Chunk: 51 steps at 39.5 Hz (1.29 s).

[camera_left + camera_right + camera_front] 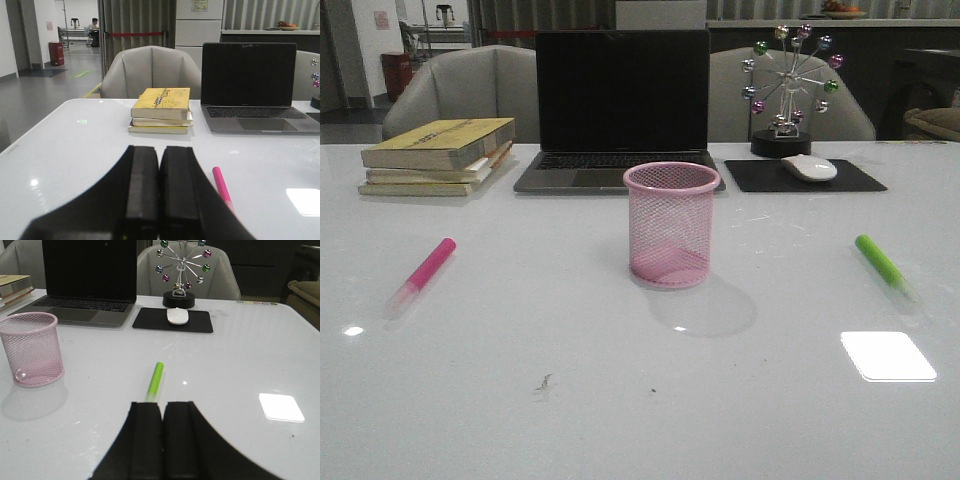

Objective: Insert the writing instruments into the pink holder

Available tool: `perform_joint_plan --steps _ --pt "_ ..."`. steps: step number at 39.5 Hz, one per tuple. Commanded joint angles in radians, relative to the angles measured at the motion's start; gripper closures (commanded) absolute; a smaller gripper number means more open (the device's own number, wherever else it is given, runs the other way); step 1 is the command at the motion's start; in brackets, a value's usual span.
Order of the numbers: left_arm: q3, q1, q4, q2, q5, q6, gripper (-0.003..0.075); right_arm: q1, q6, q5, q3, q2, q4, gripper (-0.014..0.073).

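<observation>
Lying flat on the white worktop (620,400), bright pink highlighter (425,272) sat just ahead-right of clenched left end effector (159,200); lime green highlighter (155,381) pointed straight out from clenched right end effector (162,440); round pink wire-mesh holder (671,225) stood empty between them

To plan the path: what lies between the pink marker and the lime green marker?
In the front view, only the round pink wire-mesh holder stands between the pink marker and green marker.
</observation>
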Motion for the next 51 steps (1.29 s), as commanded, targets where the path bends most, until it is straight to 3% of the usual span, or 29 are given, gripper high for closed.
perform_joint_plan --steps 1,34,44,51 --pt "0.002 -0.001 -0.008 -0.022 -0.090 -0.008 0.0629 -0.003 0.002 -0.083 0.000 -0.018 -0.001 0.0564" --pt "0.002 -0.001 -0.008 -0.022 -0.103 -0.008 0.0629 -0.003 0.002 -0.092 0.000 -0.018 -0.001 0.0564" --pt "0.002 -0.001 -0.008 -0.022 -0.277 -0.009 0.0629 -0.003 0.002 -0.138 0.000 -0.018 -0.002 0.0564" --pt "-0.033 -0.001 -0.042 -0.022 -0.352 -0.012 0.0629 -0.003 0.008 -0.360 -0.001 -0.018 -0.001 0.0564"
